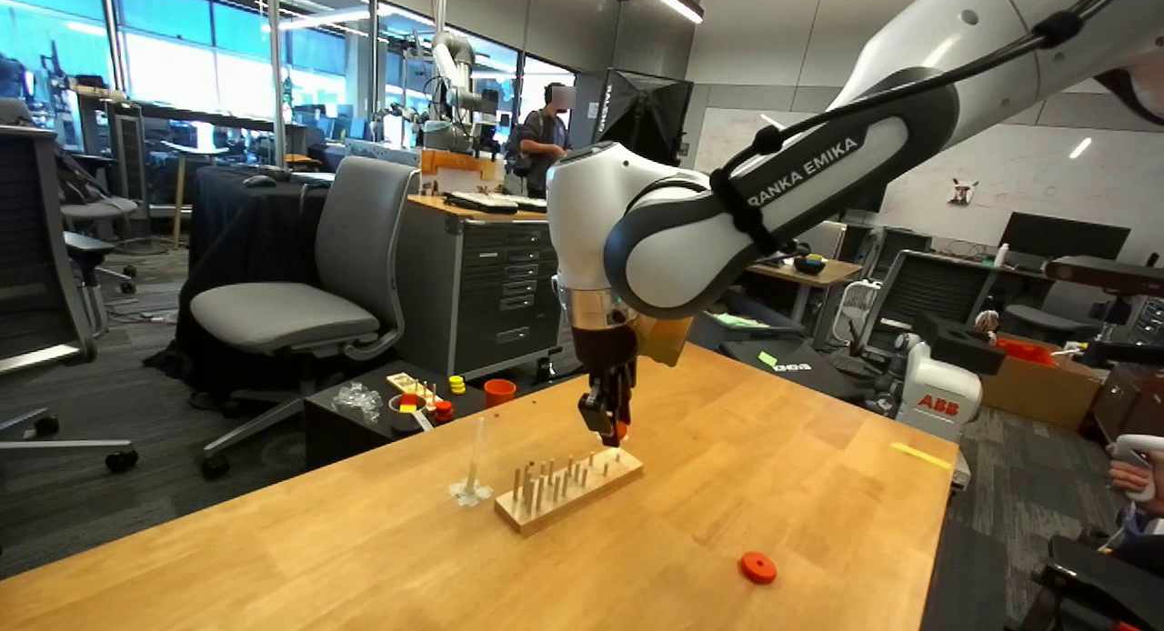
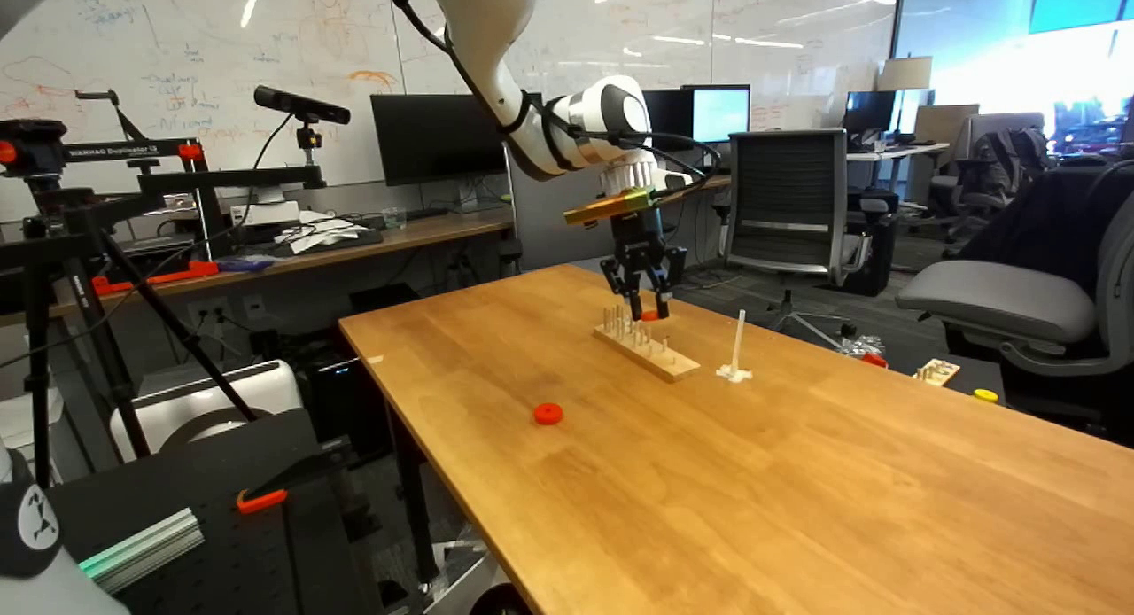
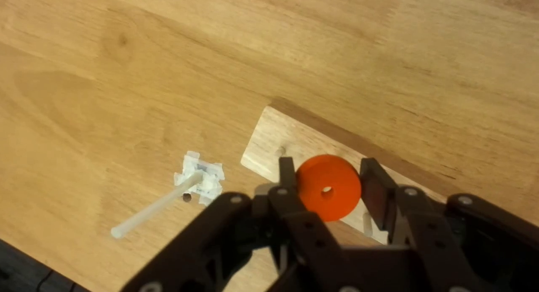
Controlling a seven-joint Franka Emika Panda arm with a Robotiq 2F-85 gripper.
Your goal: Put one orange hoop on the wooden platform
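At the left, in an exterior view, the room shows a grey upholstered office chair, then a low black box-like stand with round yellow pieces on it, then a dark grey metal drawer cabinet with wooden top; behind this one a person is standing. In front extends the big light-brown wooden table, whose grain is well seen in the wrist view. On it, leftmost, stands a thin translucent upright rod, with white tape around its foot. Just to the right lies the small pale wooden rectangular platform with many thin upright pegs. Over its end with the shorter pegs, the black two-finger gripper holds the small flat orange-red ring, the jaws pressing it from both sides. From these angles I cannot say surely whether the ring touches a peg. Farther right, a second orange-red ring lies flat on the table, well apart from the platform, and near the right edge is a strip of yellow tape. As for writing, a black bar carries "WANHAO Duplicator i3"; the white-and-grey robot arm says "RANKA EMIKA", its beginning covered by a black strap; a small white robot bears "ABB" in red letters.
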